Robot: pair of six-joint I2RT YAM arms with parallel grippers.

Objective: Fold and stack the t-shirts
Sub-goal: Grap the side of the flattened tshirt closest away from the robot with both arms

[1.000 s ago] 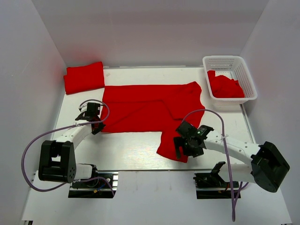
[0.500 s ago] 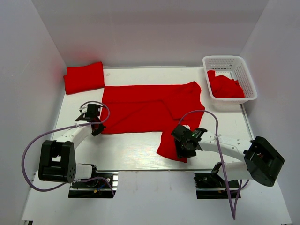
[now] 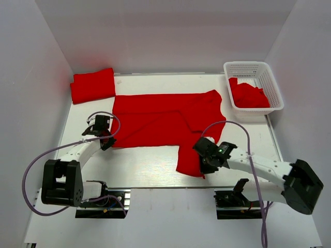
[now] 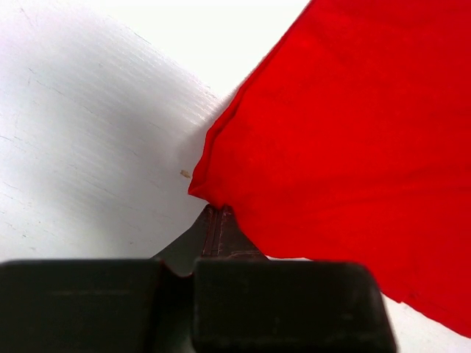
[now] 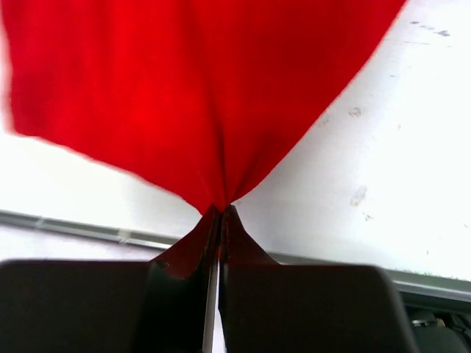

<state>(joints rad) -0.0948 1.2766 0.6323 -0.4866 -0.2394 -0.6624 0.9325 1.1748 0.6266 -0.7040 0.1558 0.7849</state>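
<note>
Left tool (image 4: 217,213) first: on my left wrist feed the jaws are pressed together, with a corner of red cloth pinched between the tips. That cloth is the spread t-shirt (image 4: 346,132), and from the pinch it fans up and to the right over the white surface (image 4: 88,125). From above, the left tool (image 3: 106,141) sits at the shirt's near-left corner, right on the hem.

Right tool (image 5: 219,213) now: its jaws are clamped too, and the fabric gathers into pleats where it runs down into the tips. The same shirt (image 5: 191,88) fills most of that feed above the fingers, a little blurred along its left edge. On the top camera the right tool (image 3: 203,166) has hold of the near tip of a flap that hangs toward me from the shirt's right half, close to the front edge of the surface (image 3: 139,165).

So both tools grip one garment, the left at the corner and the right at the flap. The spread t-shirt (image 3: 165,119) lies across the middle of the surface, wide from left to right, with some creases near its centre.

Farther out, a folded t-shirt (image 3: 93,85) rests at the far-left corner, just beside the spread one. At the far right stands a white lattice basket (image 3: 253,67) with a bundled t-shirt (image 3: 248,95) inside it, well apart from both tools.
</note>
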